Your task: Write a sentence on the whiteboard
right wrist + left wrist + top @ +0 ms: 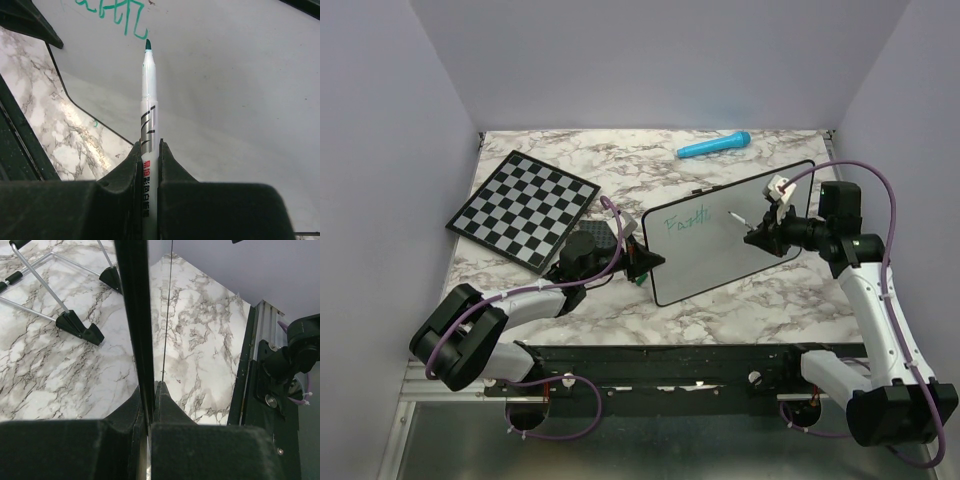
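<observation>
whiteboard (750, 255) stood mid-way across the marble table (620, 170), right of the chessboard (523, 208), its long axis running from near-left to far-right, and you had an arm at each end. your left gripper (646, 262) was closed tight on the black frame at the board's left short edge, with that arm lying low and its elbow folded back at the near-left corner. your right gripper (762, 238) was clamped round the marker (148, 100), the barrel in line with the fingers and the green tip aimed left and away at the board face. the sentence (688, 221) was a single teal word at the board's upper left, and the tip sat just right of its last stroke; whether it touched the surface, neither view showed. the blank run lay rightward, toward the right wrist itself, so i judge the next letters called for drawing that wrist right along the long axis.
</observation>
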Controlling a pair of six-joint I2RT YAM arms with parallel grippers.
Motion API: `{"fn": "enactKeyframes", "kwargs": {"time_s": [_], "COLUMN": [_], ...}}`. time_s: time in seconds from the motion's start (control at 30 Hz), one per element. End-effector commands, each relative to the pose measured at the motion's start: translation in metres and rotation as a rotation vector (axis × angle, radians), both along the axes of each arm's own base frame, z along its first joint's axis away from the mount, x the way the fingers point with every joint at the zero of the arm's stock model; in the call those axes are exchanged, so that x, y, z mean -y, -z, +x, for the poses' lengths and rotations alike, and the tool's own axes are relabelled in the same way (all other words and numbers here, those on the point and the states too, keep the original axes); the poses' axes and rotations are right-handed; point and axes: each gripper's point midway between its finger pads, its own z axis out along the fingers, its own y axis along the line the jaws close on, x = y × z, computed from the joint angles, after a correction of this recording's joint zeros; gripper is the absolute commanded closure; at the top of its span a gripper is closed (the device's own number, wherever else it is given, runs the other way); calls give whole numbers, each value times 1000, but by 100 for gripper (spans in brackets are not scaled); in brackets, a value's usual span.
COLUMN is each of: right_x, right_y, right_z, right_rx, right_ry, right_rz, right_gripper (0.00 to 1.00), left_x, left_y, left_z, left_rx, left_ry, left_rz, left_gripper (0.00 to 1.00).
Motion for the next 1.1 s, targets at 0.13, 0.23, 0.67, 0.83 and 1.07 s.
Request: {"fn": "enactKeyframes", "kwargs": {"time_s": [0.13,0.23,0.67,0.83,1.07], "right_x": [8,6,3,3,3], "right_y": [-1,-3,-9,-7,-4], "right_z": [25,31,38,42,45], "right_rx": [19,19,17,1,-19], "right_ry": [75,70,49,53,50], "right_rz": [-6,7,16,12,14], "right_gripper": [99,99,99,100,99], "left_x": [-10,-10,-8,-8,-7], "left_y": [23,24,30,30,31], "left_z": [1,1,0,0,0], "left_rx": [-35,-36,-18,-14,-9], "left_ry": [-36,-35,-5,1,8], "left_rz": [64,67,101,108,111], "left_gripper": [100,100,100,100,100]}}
